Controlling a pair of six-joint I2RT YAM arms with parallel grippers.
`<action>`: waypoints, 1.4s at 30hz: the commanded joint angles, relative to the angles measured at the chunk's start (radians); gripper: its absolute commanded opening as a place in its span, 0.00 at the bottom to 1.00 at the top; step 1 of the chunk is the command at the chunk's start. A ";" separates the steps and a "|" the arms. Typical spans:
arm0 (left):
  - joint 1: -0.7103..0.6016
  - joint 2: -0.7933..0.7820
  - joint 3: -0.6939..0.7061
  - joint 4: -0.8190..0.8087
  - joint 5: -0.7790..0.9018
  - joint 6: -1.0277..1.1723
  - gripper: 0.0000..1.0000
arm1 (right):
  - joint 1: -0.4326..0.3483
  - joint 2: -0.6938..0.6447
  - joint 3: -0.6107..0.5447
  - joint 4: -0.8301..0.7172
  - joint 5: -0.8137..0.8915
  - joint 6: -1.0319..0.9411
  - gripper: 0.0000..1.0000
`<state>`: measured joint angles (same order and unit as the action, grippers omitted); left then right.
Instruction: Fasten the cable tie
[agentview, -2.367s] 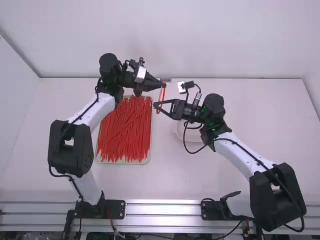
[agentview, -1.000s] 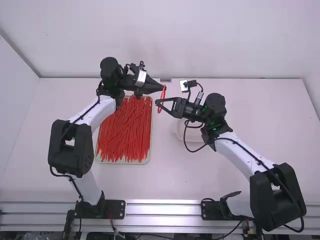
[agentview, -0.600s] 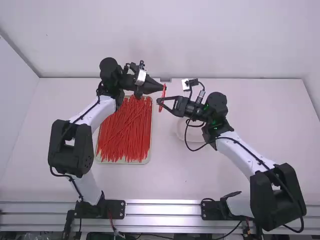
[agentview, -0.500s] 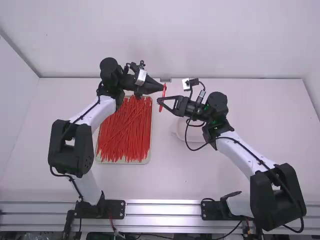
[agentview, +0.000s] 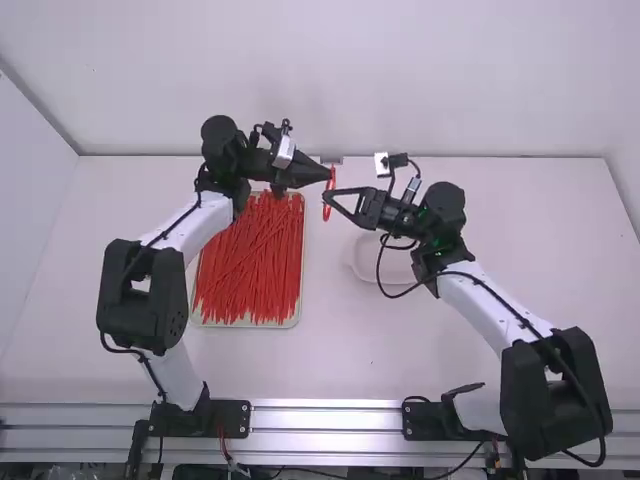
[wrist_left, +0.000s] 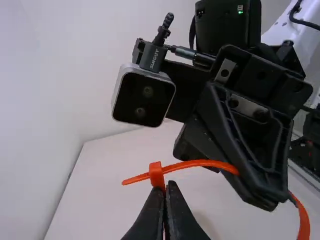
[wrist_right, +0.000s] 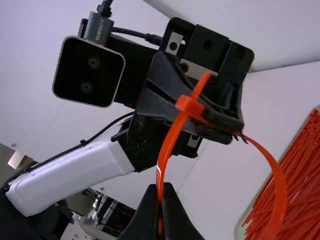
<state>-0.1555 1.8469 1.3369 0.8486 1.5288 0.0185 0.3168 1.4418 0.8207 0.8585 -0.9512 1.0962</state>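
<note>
Right pincer (wrist_right: 161, 191), clamped on cable tie (wrist_right: 175, 132) tail, has been moving it level; tip's now poking thru head. Left pincer (wrist_left: 164, 186) is clamping head, so loop's closing, cinching next.

Count: 2 white-and-black arms (left arm (agentview: 190, 225), right arm (agentview: 490, 305)), 2 black two-finger hands (left hand (wrist_left: 163, 192), right hand (wrist_right: 161, 195)), 1 looped red plastic cable tie (wrist_left: 156, 173), 1 beige tray (agentview: 291, 319), 1 heap of red ties (agentview: 250, 260), too dense to count.
</note>
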 joint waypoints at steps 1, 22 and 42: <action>-0.005 0.005 -0.019 0.010 0.038 -0.005 0.01 | -0.024 0.006 0.038 0.021 0.040 -0.001 0.00; -0.033 0.004 -0.064 0.381 0.038 -0.325 0.01 | -0.030 0.006 0.037 0.032 0.055 -0.031 0.00; -0.014 0.004 -0.168 0.651 0.038 -0.488 0.01 | -0.017 0.006 0.038 0.106 0.033 -0.003 0.00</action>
<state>-0.1802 1.8469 1.1862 1.5101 1.4796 -0.4969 0.3183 1.4418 0.8211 0.9474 -0.9913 1.0748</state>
